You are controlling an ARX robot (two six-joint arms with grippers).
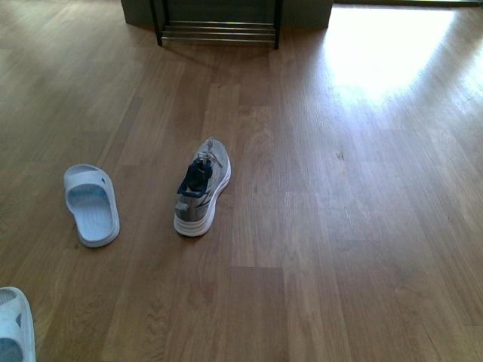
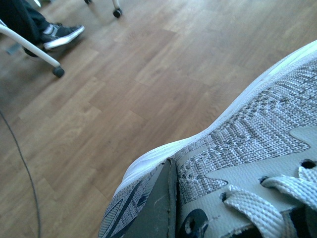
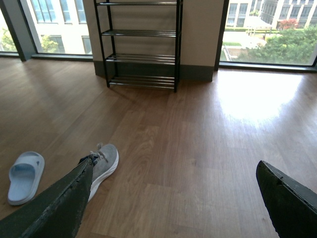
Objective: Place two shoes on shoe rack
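Observation:
One grey sneaker [image 1: 204,188] with a white sole stands on the wooden floor, toe towards the shoe rack [image 1: 219,30] at the far wall; the right wrist view shows this sneaker [image 3: 105,164] and the rack [image 3: 141,44] too. A grey sneaker [image 2: 257,144] fills the left wrist view, and my left gripper [image 2: 173,213] is shut on it, one dark finger [image 2: 156,208] pressed against its knit side by the laces. My right gripper [image 3: 173,198] hangs open over bare floor, to the right of the standing sneaker. Neither arm shows in the front view.
A pale blue slide [image 1: 90,204] lies left of the sneaker, and a second slide [image 1: 15,324] sits at the near left corner. The left wrist view shows a chair on castors [image 2: 58,71], a person's dark shoe [image 2: 62,35] and a thin cable [image 2: 25,168]. Sunlight glares on the floor at the far right.

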